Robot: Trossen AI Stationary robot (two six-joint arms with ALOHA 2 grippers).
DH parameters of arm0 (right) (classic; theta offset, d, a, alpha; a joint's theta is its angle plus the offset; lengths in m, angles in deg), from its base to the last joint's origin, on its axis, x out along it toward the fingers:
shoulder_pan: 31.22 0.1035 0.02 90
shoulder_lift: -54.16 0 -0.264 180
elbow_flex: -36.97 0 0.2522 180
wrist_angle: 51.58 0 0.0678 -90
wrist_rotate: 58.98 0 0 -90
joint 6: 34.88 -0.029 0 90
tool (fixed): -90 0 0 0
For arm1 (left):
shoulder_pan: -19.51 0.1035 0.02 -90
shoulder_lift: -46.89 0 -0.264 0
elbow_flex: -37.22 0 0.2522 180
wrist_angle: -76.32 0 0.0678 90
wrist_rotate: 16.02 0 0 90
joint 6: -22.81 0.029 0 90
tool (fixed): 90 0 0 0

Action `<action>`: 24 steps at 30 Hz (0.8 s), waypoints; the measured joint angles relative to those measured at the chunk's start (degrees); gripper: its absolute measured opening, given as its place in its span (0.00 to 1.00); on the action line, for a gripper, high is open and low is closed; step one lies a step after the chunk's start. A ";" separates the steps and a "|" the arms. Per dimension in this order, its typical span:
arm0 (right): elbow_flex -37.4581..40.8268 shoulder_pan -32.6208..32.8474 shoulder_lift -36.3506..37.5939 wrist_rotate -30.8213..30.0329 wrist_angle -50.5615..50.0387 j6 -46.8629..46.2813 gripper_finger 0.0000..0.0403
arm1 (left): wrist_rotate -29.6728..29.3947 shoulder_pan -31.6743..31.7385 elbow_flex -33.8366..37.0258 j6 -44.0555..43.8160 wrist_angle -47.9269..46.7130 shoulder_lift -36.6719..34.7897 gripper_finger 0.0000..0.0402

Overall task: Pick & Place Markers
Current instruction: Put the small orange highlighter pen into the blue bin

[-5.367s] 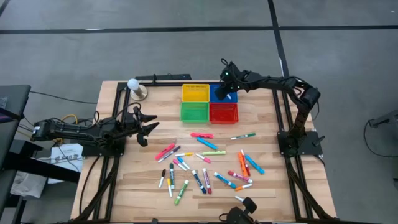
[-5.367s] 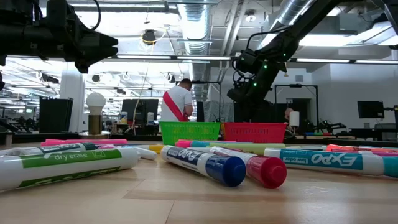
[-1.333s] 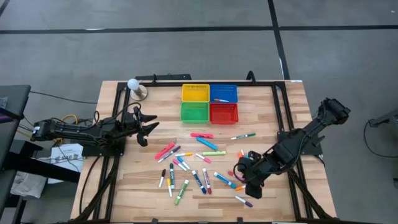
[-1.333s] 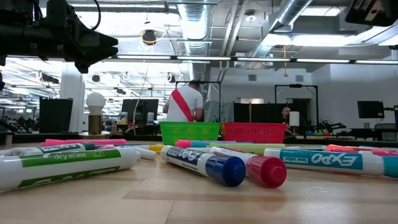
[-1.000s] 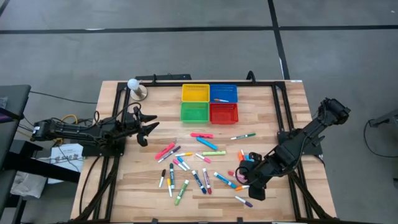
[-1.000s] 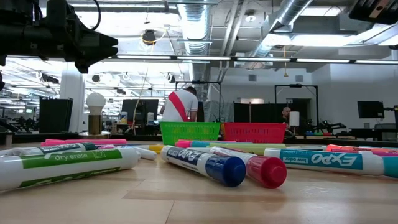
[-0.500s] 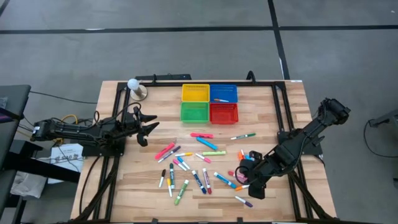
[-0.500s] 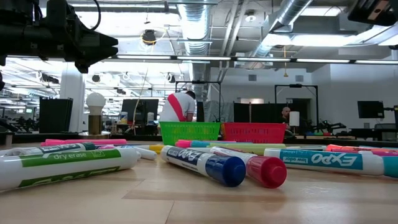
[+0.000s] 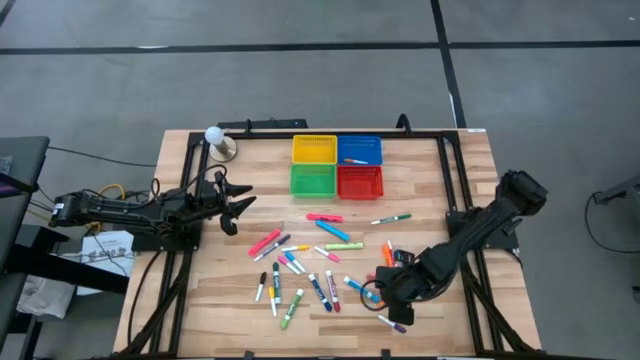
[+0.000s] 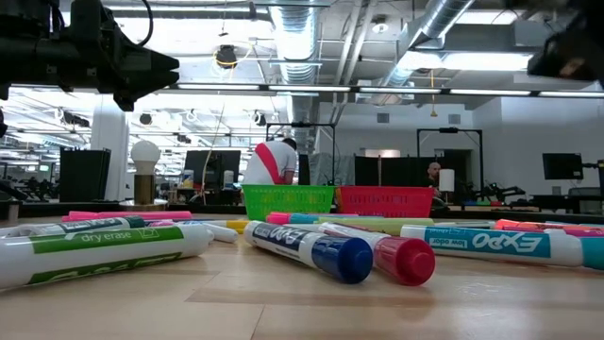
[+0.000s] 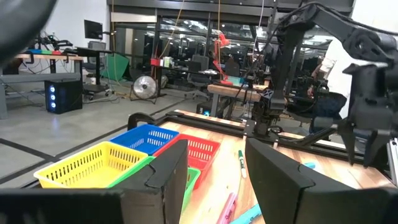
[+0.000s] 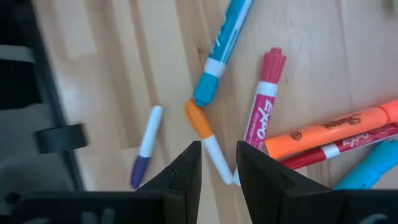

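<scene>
Many markers (image 9: 320, 262) lie scattered flat on the wooden table's near half; the low view shows them close up (image 10: 311, 247). My right gripper (image 9: 388, 292) hangs over the near-right cluster, pointing steeply down and open by a narrow gap. In its wrist view (image 12: 219, 168) a white marker with an orange cap (image 12: 205, 134) lies below the gap, untouched, beside a pink marker (image 12: 264, 102), a blue one (image 12: 224, 43) and a purple-tipped one (image 12: 144, 149). My left gripper (image 9: 235, 205) waits open at the table's left edge (image 11: 214, 180).
Four mesh baskets stand at the far middle: yellow (image 9: 314, 149), blue (image 9: 360, 149) with one marker inside, green (image 9: 313, 180), red (image 9: 360, 181). A white ball on a stand (image 9: 215, 138) sits at the far left corner. A person (image 10: 274, 156) stands in the room beyond.
My right gripper has moved level from the far baskets toward the near-right cluster of markers, shifting slightly toward the table's right edge and tipping to point more steeply down. Its finger gap has widened slightly. The markers lie as before.
</scene>
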 joint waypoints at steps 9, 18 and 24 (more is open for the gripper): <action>0.02 0.09 -6.98 0.17 0.26 -0.02 0.22 | 0.01 -0.01 0.00 0.00 0.01 0.00 0.40; 0.00 1.51 -9.93 0.02 2.43 0.07 0.22 | 0.00 0.00 0.00 0.00 0.00 0.00 0.40; 0.00 3.38 -10.59 -0.04 3.62 0.87 0.22 | 0.00 0.00 0.00 0.00 -0.01 0.61 0.40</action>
